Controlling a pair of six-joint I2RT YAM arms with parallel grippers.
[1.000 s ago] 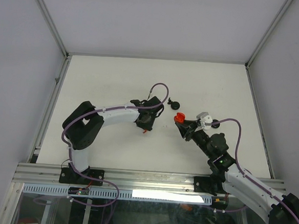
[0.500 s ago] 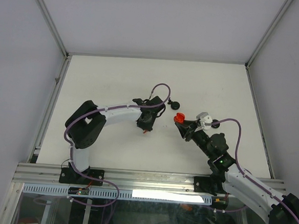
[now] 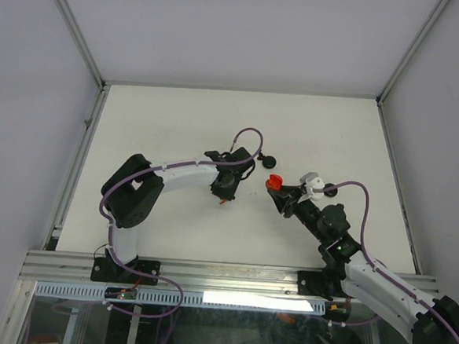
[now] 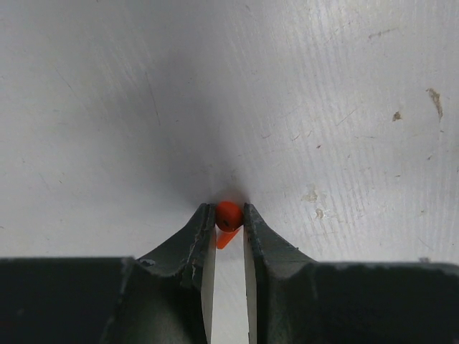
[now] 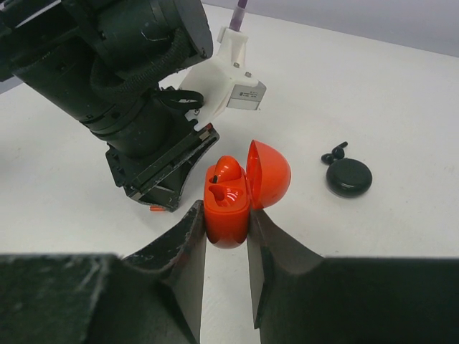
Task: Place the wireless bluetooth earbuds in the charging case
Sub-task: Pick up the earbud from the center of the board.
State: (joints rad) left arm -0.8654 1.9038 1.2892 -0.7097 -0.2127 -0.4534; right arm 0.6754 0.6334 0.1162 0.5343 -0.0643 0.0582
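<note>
Nearest: left end effector [image 4: 228, 218] clamped on red earbud [image 4: 228, 214], low centre of the left-wrist frame. The bud's head is at the tips, at or just off the table [image 4: 301, 86]. Its stem shows only as a short stub just under the head, between the fingertips.

Overhead, the bud sits just below frame centre. The red charging case [image 5: 226, 211] lies to the right and slightly up-frame from it, near but apart. The right end effector [image 5: 224, 215] is pinched on the case base, lid [image 5: 270, 174] hinged open.

Judgement: one socket looks filled, the other vacant. The left arm is the carrier and needs a short lift and a traverse rightward, stem turned down into the case.

Black puck [image 5: 349, 178] sits farther back, not involved.
</note>
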